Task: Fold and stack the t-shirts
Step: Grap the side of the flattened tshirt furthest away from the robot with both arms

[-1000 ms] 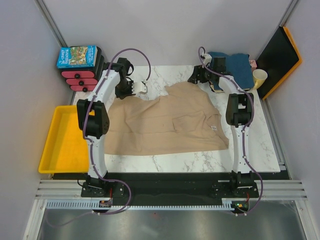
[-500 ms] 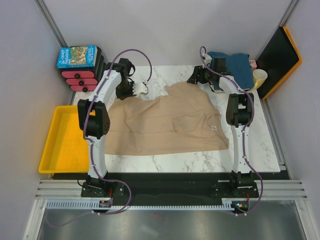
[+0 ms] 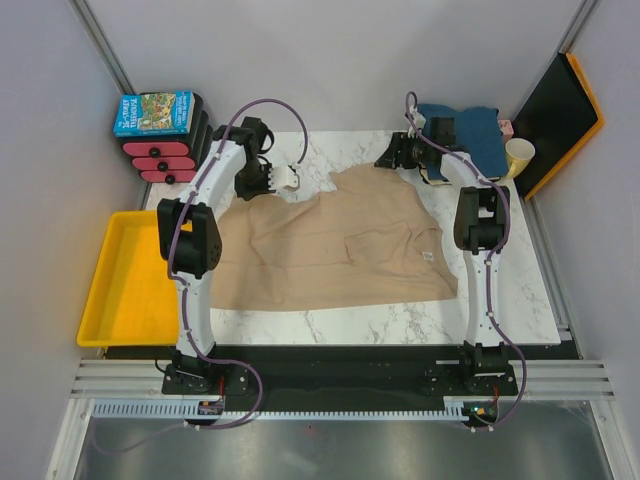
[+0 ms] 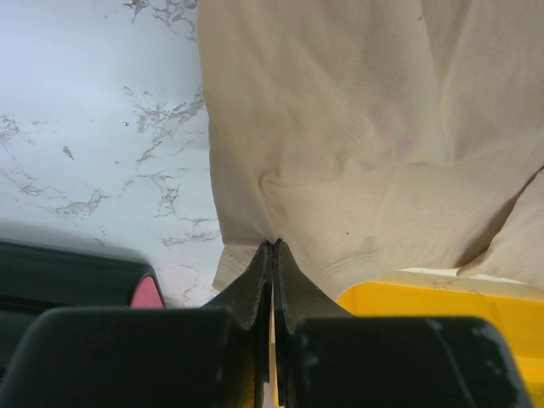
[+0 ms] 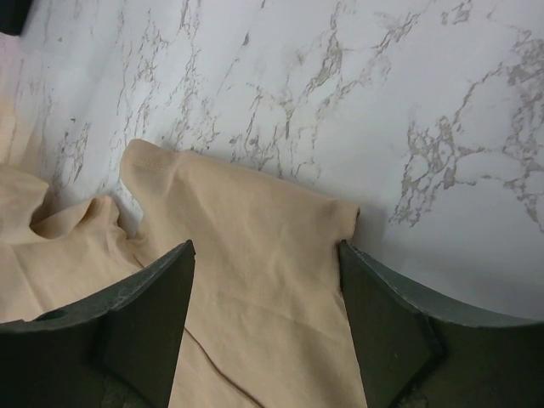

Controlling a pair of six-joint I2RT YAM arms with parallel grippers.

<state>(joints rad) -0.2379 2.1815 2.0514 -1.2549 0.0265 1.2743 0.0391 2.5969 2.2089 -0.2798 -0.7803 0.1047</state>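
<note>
Jaws of the left gripper (image 4: 272, 246) are pressed together with the edge of the tan t-shirt (image 4: 357, 127) pinched between their tips, and the cloth runs away from that pinch in soft folds across the left wrist view. Seen from above, this gripper (image 3: 262, 178) sits at the far left corner of the shirt, where the fabric is drawn up into a small peak. The right gripper (image 5: 263, 251) is released, its two dark fingers (image 5: 144, 323) standing wide apart on either side of a corner of the same tan t-shirt (image 5: 246, 280), which lies flat on the marble between them; whether the fingers touch the cloth cannot be told. From the top camera the right gripper (image 3: 392, 158) is at the far right corner of the shirt. The tan t-shirt (image 3: 330, 245) is spread over the middle of the marble table (image 3: 500, 300), wrinkled along its far edge and flatter toward the arms' bases, with a small white label (image 3: 428, 256) near its right side. Behind the right arm, at the table's far right corner, lies the teal-blue t-shirt (image 3: 470, 130), and a pale yellow cup (image 3: 519, 155) stands just beside it. A black board (image 3: 560, 110) with an orange rim leans against the right wall. A yellow tray (image 3: 120, 290) sits on the table's left side, and beyond it a blue box (image 3: 153, 113) rests on a stack of red and black cases (image 3: 160, 150).
</note>
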